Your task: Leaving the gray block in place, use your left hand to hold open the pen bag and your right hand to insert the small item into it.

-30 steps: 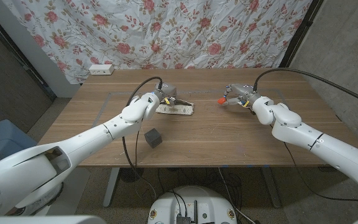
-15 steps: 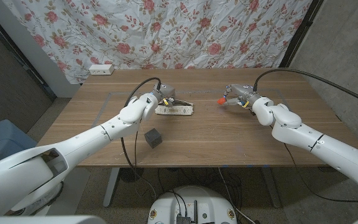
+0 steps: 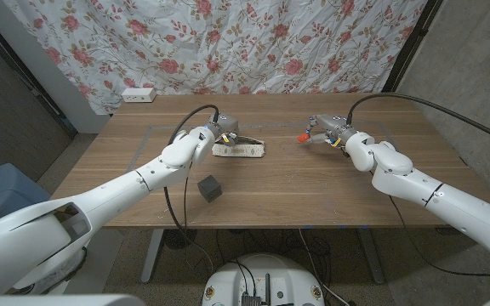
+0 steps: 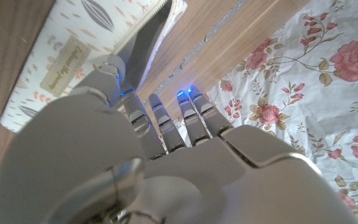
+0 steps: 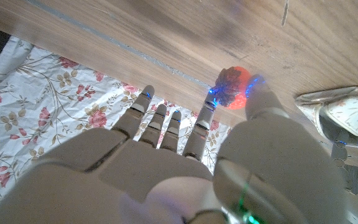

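Note:
The white leaf-patterned pen bag (image 3: 242, 150) lies on the table's far middle, its zip mouth (image 4: 145, 37) gaping dark. My left hand (image 3: 219, 131) is at the bag's left end, and the bag's lip runs between its thumb and fingers (image 4: 160, 118). A small red item (image 3: 303, 135) sits to the right of the bag, low over the table. My right hand (image 3: 325, 129) pinches this red item (image 5: 231, 87) between thumb and a fingertip. The pen bag (image 5: 340, 109) also appears beyond that hand. The gray block (image 3: 210, 188) stands alone nearer the front edge.
A white power strip (image 3: 138, 95) lies at the table's far left corner. A floral cloth (image 3: 270, 42) hangs behind the table. Black cables (image 3: 196, 115) loop over both wrists. Bare wood (image 3: 313, 187) stretches between the hands and the front edge.
The left arm has shifted very slightly. The bag, the red item, the gray block and the right hand stay where they were.

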